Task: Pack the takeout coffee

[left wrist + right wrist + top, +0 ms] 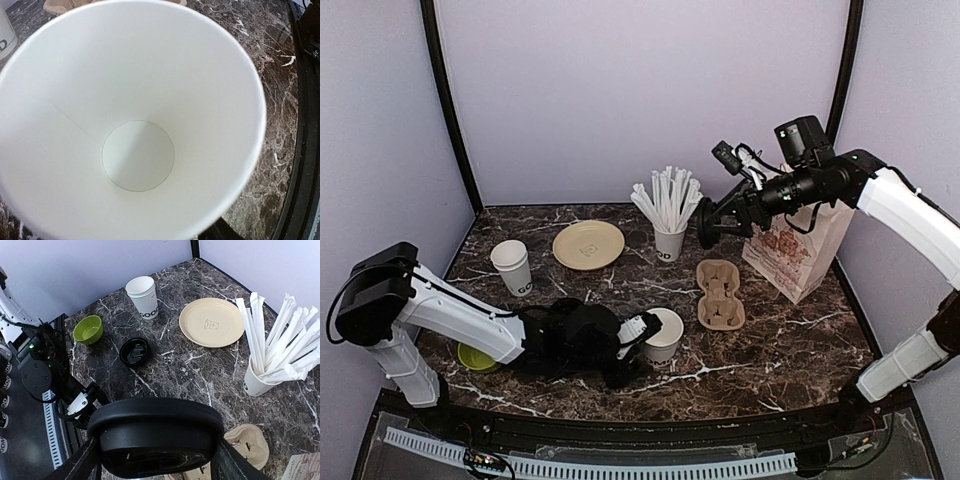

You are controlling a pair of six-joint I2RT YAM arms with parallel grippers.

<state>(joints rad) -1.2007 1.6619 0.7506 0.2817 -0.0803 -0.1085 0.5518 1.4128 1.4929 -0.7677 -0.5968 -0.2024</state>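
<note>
Top cam: left gripper sits low at the front of the table, right up against an open white cup just left of the cardboard carrier. Can't tell if it's actually pinching it. Right gripper hangs in the air beside the straw cup, clamped on a black lid. Left wrist: only the cup's bare inside and a bit of finger at the bottom edge. Right wrist: lid wedged between the fingers, and a second black lid lies on the marble between green bowl and yellow plate, near a lidless lettered cup.
</note>
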